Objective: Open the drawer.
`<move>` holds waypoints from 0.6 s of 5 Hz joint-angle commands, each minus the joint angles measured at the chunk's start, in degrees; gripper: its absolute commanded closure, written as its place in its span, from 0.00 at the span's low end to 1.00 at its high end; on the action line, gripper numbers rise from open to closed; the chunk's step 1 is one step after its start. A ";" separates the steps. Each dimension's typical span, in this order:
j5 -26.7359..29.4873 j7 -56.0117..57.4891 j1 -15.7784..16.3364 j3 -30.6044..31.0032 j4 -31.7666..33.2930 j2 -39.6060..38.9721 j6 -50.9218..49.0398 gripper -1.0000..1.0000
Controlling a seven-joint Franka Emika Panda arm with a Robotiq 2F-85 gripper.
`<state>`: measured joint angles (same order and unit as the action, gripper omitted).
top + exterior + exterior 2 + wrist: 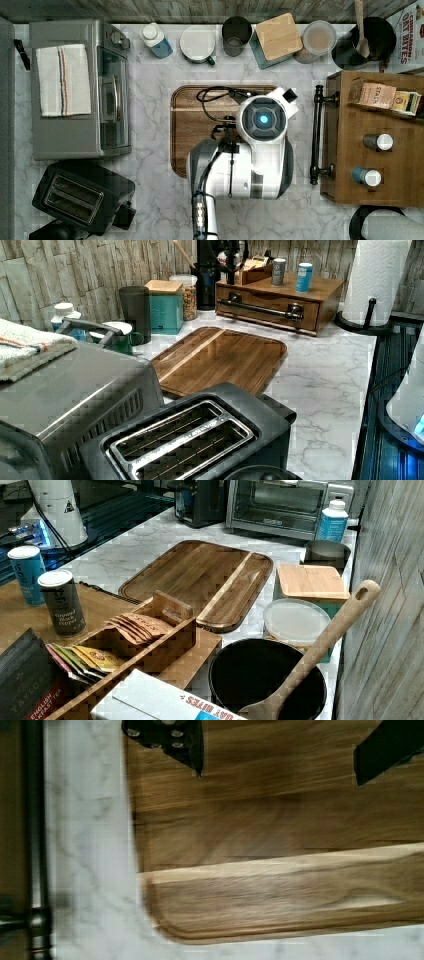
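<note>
The drawer [270,306] is a wide brown wooden front in a low box [380,165] at the top view's right, and it sits flush with that box. A long black bar handle [317,135] [260,309] [34,820] runs across the front. My arm [250,160] hangs over the dark-wood cutting board [187,125] in the middle of the counter, to the left of the handle in the top view. In the wrist view my gripper [277,755] is open above the board's corner, with both black fingers [185,745] spread wide and nothing between them. A strip of marble separates the board from the handle.
Two spice jars [377,142] and a tea organiser [380,95] stand on the drawer box. A toaster oven [80,90] and a toaster [80,197] are at the top view's left. Cups, canisters [277,37] and a pot [372,37] line the back wall. A paper towel roll [377,277] stands beside the box.
</note>
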<state>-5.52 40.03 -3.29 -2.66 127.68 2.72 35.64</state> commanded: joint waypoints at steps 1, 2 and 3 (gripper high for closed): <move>-4.71 12.00 -5.06 -5.00 2.37 3.34 10.25 0.00; -2.01 19.96 -6.84 -5.94 2.69 1.22 15.28 0.00; -2.97 22.36 -7.53 -7.13 1.04 -0.07 15.01 0.00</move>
<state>-8.23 57.86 -8.83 -8.89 131.71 2.71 51.09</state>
